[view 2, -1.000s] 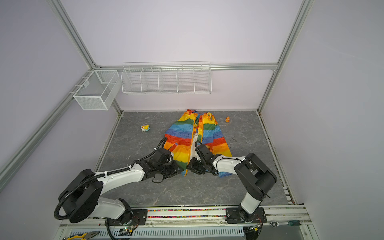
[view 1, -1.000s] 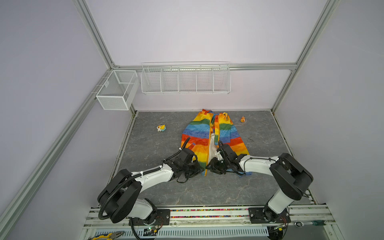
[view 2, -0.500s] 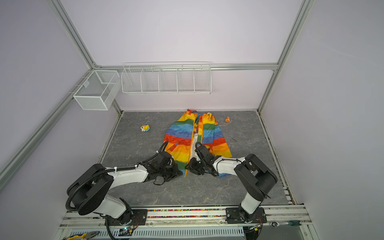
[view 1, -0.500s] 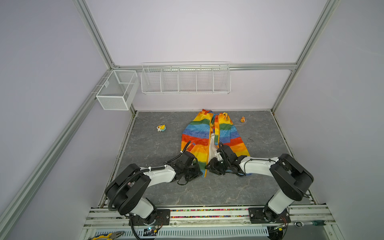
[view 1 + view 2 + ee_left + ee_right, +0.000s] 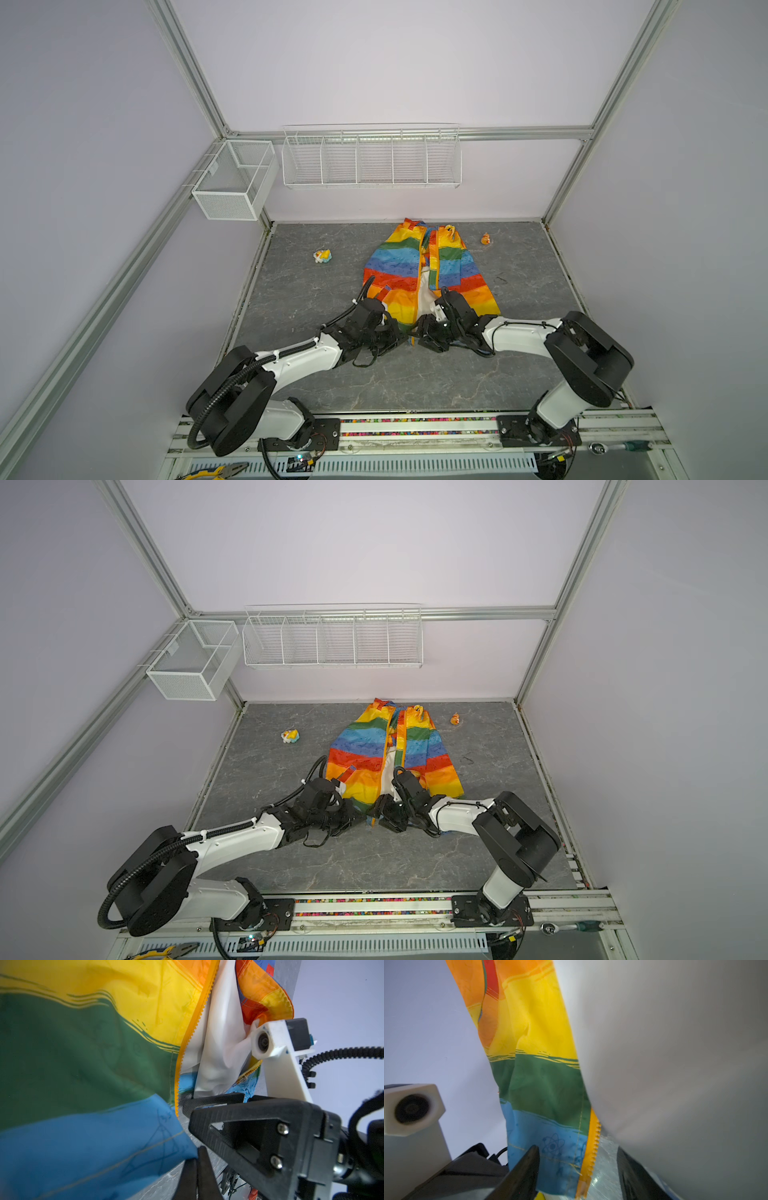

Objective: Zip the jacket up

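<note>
Grey tabletop [image 5: 374, 382]; left fingers [image 5: 198, 1169] seemingly pinch jacket [image 5: 399, 266].

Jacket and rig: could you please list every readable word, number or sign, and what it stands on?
No words or numbers can be read anywhere.
Atom symbol, drawn, no lettering: on the blue stripe of the jacket.
Other faint prints there: too blurred to read.
</note>
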Controlling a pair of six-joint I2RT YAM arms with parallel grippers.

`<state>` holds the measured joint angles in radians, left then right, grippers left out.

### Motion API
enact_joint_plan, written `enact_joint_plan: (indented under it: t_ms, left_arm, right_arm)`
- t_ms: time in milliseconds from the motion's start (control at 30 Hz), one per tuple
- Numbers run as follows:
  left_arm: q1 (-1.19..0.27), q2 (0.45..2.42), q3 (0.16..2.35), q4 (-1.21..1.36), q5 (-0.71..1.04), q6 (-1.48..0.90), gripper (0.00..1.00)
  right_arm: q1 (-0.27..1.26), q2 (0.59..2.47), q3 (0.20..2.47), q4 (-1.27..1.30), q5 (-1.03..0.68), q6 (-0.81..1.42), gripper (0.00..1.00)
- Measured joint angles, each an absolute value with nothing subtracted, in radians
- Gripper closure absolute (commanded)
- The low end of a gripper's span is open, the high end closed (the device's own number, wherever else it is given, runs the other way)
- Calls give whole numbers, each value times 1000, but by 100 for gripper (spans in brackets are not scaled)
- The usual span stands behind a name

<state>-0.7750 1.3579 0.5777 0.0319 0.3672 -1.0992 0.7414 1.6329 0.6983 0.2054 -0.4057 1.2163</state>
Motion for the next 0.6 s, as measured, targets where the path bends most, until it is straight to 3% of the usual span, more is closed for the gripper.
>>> enact_joint_plan:
  t_ms: [200,433,600]
  left_arm:
    - [-775,1357,577,59,376,-1127,100]
    - [-777,1317,555,84,374,-1144,100]
    - [-780,1281,515,134,370,-1164,100]
  right_arm:
    - [741,1634,691,284,-415,1275,38]
    - [741,1635,615,402,-419,1368,23]
    - [742,1637,568,477,-420,1429,19]
